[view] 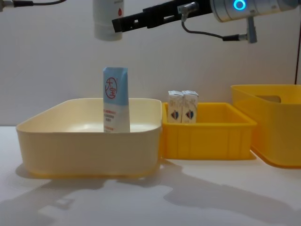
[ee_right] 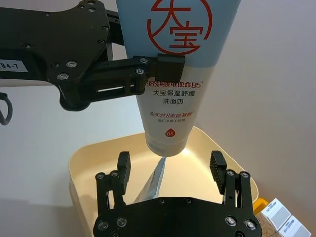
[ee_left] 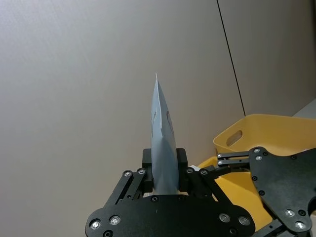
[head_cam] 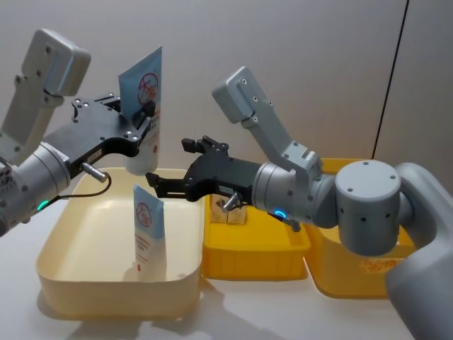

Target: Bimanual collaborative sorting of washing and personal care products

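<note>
Nearest you, a cream bin (view: 89,141) holds one squeeze tube (view: 115,100) standing upright. Above it, your left gripper (head_cam: 141,122) clamps a second squeeze tube (head_cam: 144,106) cap-down in the air. Beside that, your right gripper (head_cam: 170,164) hangs with jaws wide and empty. Two small white cartons (view: 183,107) stand in the low yellow bin (view: 207,136); a taller yellow bin (view: 275,127) sits farthest right.

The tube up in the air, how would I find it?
Find the big cream bin on the left. One tube stands inside it; the one you want hangs above the bin's far edge, pinched in the left claw. It touches nothing below, and the open right claw waits beside it.
</note>
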`<state>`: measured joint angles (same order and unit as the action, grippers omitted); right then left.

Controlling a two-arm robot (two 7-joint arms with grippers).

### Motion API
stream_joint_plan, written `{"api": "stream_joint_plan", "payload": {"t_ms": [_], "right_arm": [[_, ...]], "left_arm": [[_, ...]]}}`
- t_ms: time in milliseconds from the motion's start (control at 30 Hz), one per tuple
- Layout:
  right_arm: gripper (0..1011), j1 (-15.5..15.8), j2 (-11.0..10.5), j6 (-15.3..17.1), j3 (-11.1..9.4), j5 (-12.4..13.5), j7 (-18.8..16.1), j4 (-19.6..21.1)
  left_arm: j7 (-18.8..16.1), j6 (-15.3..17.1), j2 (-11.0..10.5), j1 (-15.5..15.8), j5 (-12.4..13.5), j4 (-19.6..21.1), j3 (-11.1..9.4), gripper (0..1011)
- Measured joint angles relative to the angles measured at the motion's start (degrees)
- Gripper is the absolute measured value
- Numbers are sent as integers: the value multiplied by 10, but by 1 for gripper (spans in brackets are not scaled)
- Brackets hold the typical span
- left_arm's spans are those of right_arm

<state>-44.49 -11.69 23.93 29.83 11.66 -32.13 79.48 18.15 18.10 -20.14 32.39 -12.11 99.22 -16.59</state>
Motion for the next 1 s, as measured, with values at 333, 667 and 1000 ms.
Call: {"api": "stream_joint_plan", "payload": {"t_ms": [333,667,1000], "right_arm": [[1001,-5,7,-1,9,-10,22,-7],[1001,-13,14,0,18,-13,35,-16],[1001,-22,23,-1,25,-11,38,-32]], "left_arm": [[0,3,-1,0,-3,7,-4,269],[-1,5,-1,-3,-6,11,-6,269],[-1,5,0,-3,-9,12,-9,269]]}}
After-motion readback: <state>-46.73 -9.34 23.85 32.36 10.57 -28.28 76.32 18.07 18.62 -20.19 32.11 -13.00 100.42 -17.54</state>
